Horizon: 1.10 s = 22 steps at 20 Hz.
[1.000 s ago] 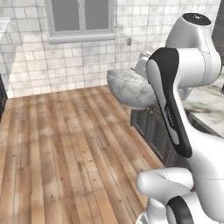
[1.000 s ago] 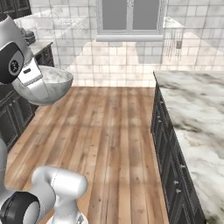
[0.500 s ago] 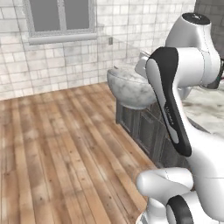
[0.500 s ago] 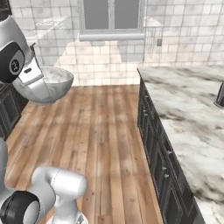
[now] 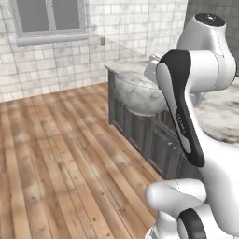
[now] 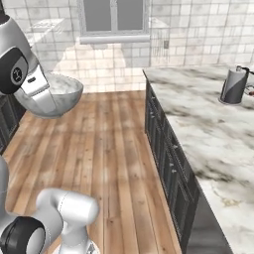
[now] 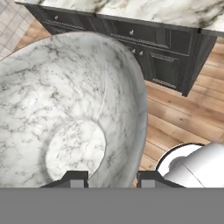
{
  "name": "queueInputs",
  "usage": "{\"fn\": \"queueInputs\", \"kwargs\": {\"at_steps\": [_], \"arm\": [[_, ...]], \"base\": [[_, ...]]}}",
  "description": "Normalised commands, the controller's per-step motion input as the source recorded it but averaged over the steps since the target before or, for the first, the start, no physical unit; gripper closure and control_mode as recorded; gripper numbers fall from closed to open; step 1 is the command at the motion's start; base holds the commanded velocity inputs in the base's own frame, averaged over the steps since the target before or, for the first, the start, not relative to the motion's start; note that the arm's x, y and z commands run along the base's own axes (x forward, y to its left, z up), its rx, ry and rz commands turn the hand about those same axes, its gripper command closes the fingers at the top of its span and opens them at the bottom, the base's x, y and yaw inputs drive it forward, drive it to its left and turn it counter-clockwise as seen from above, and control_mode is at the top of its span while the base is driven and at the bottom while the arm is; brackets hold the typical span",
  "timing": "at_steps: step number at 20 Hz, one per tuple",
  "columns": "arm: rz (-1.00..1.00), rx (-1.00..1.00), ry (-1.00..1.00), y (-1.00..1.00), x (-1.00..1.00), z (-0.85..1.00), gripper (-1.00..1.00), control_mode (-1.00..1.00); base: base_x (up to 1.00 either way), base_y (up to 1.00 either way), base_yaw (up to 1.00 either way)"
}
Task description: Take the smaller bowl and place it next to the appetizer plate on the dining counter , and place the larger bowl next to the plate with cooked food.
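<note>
Marble, white with grey-brown veining, tops the dining counter (image 6: 198, 119), the largest thing we see; it runs along the right of the right base view above dark cabinet fronts (image 6: 168, 163), and in the hand view its edge (image 7: 144, 11) crosses the top over the same dark drawers. Wooden floor planks (image 5: 56, 154) stretch away to a tiled wall with a window (image 5: 49, 18). Next in size is the larger bowl (image 7: 70, 105), deep and marbled grey-white, which we carry in the air above the floor, just short of the counter's end (image 5: 135, 91). Our gripper (image 7: 112, 178) clamps its near rim, one finger (image 7: 74, 178) inside the bowl and the other outside. Smallest, a dark grey cylindrical vessel (image 6: 233, 85) stands far off on the counter.
</note>
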Motion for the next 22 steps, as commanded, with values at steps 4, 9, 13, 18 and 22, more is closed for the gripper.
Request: {"fn": "queueInputs", "kwargs": {"at_steps": [4, 9, 13, 18, 22], "arm": [[0.0, 0.0, 0.0, 0.0, 0.0, 0.0, 1.0, 1.0], [0.0, 0.0, 0.0, 0.0, 0.0, 0.0, 1.0, 1.0], [0.0, 0.0, 0.0, 0.0, 0.0, 0.0, 1.0, 1.0], [0.0, 0.0, 0.0, 0.0, 0.0, 0.0, 1.0, 1.0], [0.0, 0.0, 0.0, 0.0, 0.0, 0.0, 1.0, 1.0]], "base": [[-0.78, 0.0, -0.14], [-0.69, 0.0, -0.13], [-0.28, -0.13, -0.08], [0.0, -0.63, 0.0], [0.0, -0.86, 0.0]]}}
